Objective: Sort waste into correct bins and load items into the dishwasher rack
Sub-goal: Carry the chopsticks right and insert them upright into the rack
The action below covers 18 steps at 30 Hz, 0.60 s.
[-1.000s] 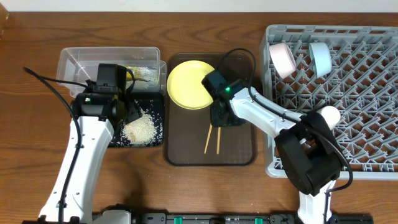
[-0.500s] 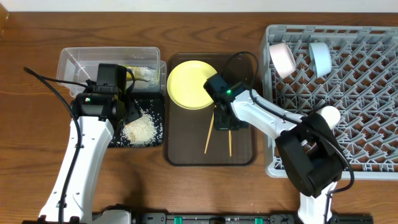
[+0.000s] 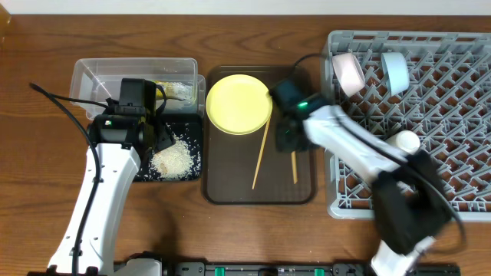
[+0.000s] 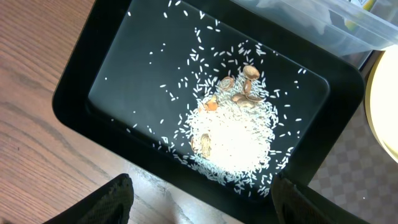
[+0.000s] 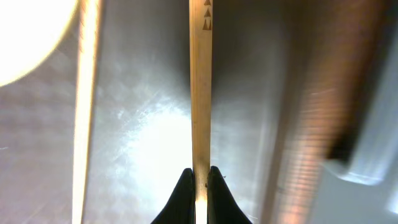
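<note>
Since the earlier frame the right gripper (image 5: 199, 179) has shifted toward the dishwasher rack (image 3: 430, 100), taking one chopstick (image 5: 200, 93) with it. Its jaws are pinched narrow on that stick, above the brown tray (image 3: 230, 180). The second chopstick (image 3: 261, 157) lies aslant on the tray, upper end at the rim of the yellow plate (image 3: 238, 103). The left gripper (image 4: 202, 198) hangs spread wide over the rice scraps (image 4: 233, 140) in the black tray (image 4: 112, 74).
</note>
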Each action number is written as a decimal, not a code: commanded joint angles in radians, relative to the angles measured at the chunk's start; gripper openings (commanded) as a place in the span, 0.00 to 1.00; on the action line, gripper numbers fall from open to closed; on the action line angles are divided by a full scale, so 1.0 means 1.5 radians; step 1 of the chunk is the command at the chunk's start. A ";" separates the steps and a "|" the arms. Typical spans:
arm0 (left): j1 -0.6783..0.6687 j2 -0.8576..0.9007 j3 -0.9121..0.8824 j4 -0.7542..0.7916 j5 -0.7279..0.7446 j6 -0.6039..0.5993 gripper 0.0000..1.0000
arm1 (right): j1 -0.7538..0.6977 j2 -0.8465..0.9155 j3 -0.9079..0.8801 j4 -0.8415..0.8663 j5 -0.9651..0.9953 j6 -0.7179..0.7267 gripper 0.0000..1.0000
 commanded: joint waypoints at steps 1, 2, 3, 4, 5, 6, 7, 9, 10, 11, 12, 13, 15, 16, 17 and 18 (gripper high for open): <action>0.003 -0.005 -0.005 0.001 -0.001 -0.002 0.73 | -0.049 -0.111 0.005 -0.022 0.013 -0.077 0.01; 0.003 -0.005 -0.005 0.001 -0.001 -0.002 0.74 | -0.062 -0.132 0.005 -0.032 0.019 -0.079 0.01; 0.003 -0.005 -0.005 0.001 -0.001 -0.002 0.74 | -0.080 -0.156 0.005 -0.046 0.029 -0.080 0.01; 0.003 -0.005 -0.005 0.001 -0.001 -0.002 0.73 | -0.091 -0.170 0.004 -0.056 0.030 -0.086 0.01; 0.003 -0.005 -0.005 0.001 -0.001 -0.002 0.74 | -0.106 -0.187 0.004 -0.069 0.031 -0.097 0.01; 0.003 -0.005 -0.005 0.001 -0.001 -0.002 0.74 | -0.120 -0.200 0.004 -0.082 0.030 -0.108 0.01; 0.003 -0.005 -0.005 0.001 -0.001 -0.002 0.74 | -0.134 -0.211 0.004 -0.096 0.031 -0.118 0.01; 0.003 -0.005 -0.005 0.001 -0.002 -0.002 0.74 | -0.153 -0.219 0.004 -0.118 0.031 -0.141 0.01; 0.003 -0.005 -0.005 0.001 -0.001 -0.002 0.74 | -0.159 -0.219 0.003 -0.126 0.032 -0.151 0.01; 0.003 -0.005 -0.005 0.001 -0.001 -0.002 0.74 | -0.164 -0.217 -0.001 -0.129 0.032 -0.160 0.01; 0.003 -0.005 -0.005 0.001 -0.001 -0.002 0.74 | -0.169 -0.215 -0.008 -0.129 0.032 -0.167 0.01; 0.003 -0.005 -0.005 0.001 -0.001 -0.002 0.74 | -0.171 -0.212 -0.016 -0.128 0.035 -0.166 0.01; 0.003 -0.005 -0.005 0.001 -0.001 -0.002 0.74 | -0.172 -0.205 -0.036 -0.123 0.048 -0.166 0.01; 0.003 -0.005 -0.005 0.001 -0.001 -0.002 0.74 | -0.172 -0.201 -0.048 -0.115 0.055 -0.165 0.01; 0.003 -0.005 -0.005 0.001 -0.001 -0.002 0.74 | -0.172 -0.200 -0.065 -0.101 0.057 -0.163 0.01; 0.003 -0.005 -0.005 0.001 -0.001 -0.002 0.74 | -0.173 -0.198 -0.084 -0.083 0.057 -0.157 0.01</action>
